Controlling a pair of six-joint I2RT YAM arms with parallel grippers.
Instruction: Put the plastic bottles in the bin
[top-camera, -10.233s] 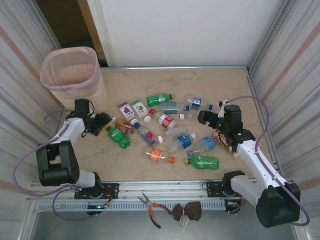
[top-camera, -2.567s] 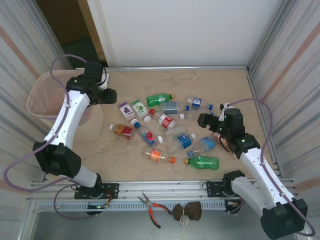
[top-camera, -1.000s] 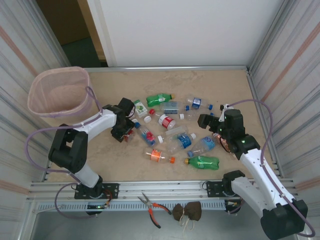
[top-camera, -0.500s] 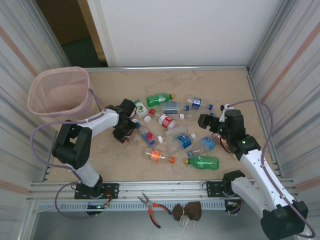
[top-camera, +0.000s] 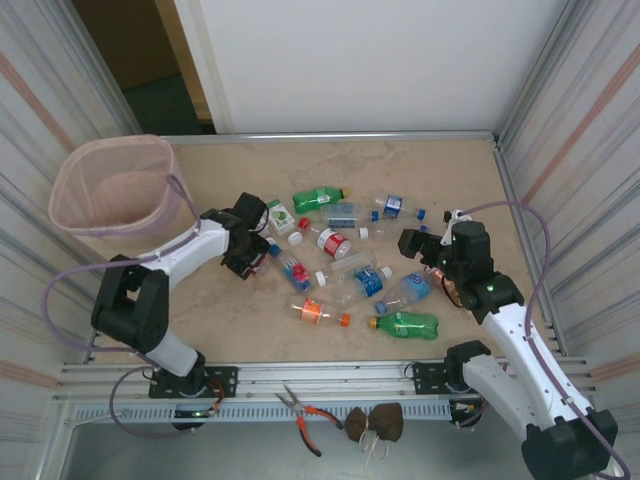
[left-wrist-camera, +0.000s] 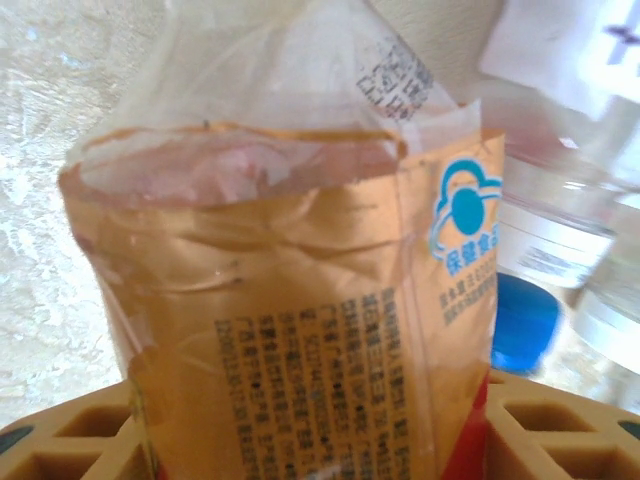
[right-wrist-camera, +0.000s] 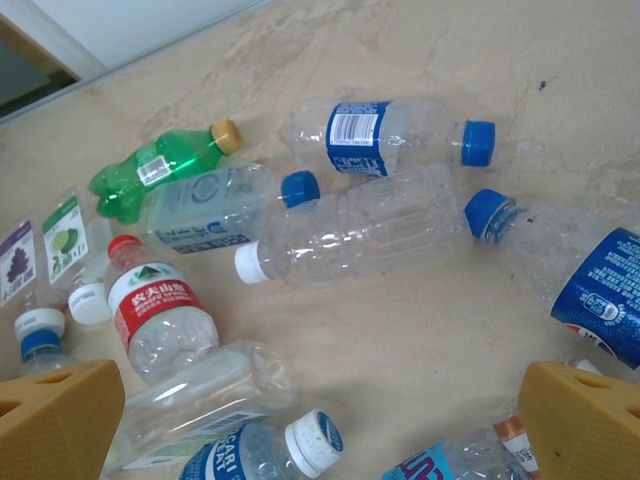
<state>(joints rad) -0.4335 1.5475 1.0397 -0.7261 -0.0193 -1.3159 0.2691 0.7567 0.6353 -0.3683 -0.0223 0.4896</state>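
Nearest the rail the pliers (top-camera: 303, 408) just lie there, nothing to do with this job. Further in, the left gripper (top-camera: 248, 258) is down on the orange bottle (left-wrist-camera: 300, 300) at the left end of the heap. A couple of seconds ago that arm was up by the bin, and now it's back on the table (top-camera: 420, 170) for the next one. Its jaws have been narrowing over the last second, and the wrist view has a finger on each side of the label, but whether they're actually squeezing yet, can't tell.

The green bottle that lay by that gripper ten seconds back is gone from the table, so it presumably went in and this looks like the second pick. The right gripper (top-camera: 410, 242) hangs spread wide over the right side of the bottles (top-camera: 365, 280), holding nothing, same spot as before. Ten or so bottles are left out there, plus two with fruit labels that count too.

Far left, the bin (top-camera: 110, 195) stands well apart from the heap — its pink walls are too cloudy to show what's inside.
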